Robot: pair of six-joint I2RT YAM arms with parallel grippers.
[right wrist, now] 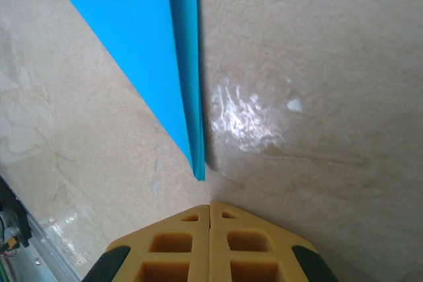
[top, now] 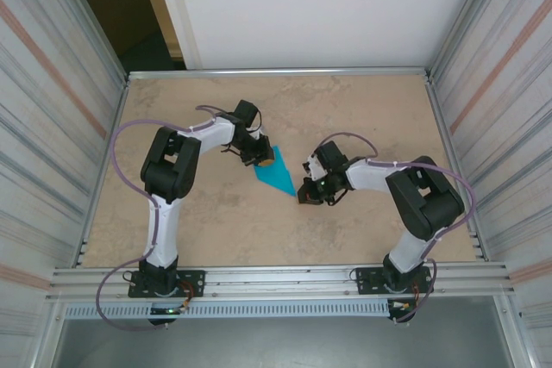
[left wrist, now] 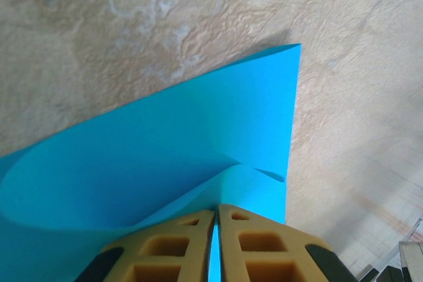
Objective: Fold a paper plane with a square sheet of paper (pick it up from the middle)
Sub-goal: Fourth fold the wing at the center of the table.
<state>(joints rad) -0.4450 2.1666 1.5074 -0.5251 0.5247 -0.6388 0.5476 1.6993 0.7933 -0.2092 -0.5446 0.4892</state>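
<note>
The square sheet of paper is folded into a turquoise paper plane (top: 278,177), a dart lying mid-table with its sharp point aimed at the near right. My left gripper (top: 259,159) is at its wide rear end. In the left wrist view this gripper (left wrist: 216,212) is slightly open at a raised fold of the paper plane (left wrist: 198,130), with blue showing between the fingers. My right gripper (top: 304,198) sits just beyond the sharp point. In the right wrist view it (right wrist: 210,206) is shut and empty, a short gap from the tip of the paper plane (right wrist: 145,31).
The beige table (top: 216,221) is ringed by a metal rail and corrugated walls on the left and right. A white panel stands behind the far edge. The arm bases are bolted to the near rail (top: 276,280).
</note>
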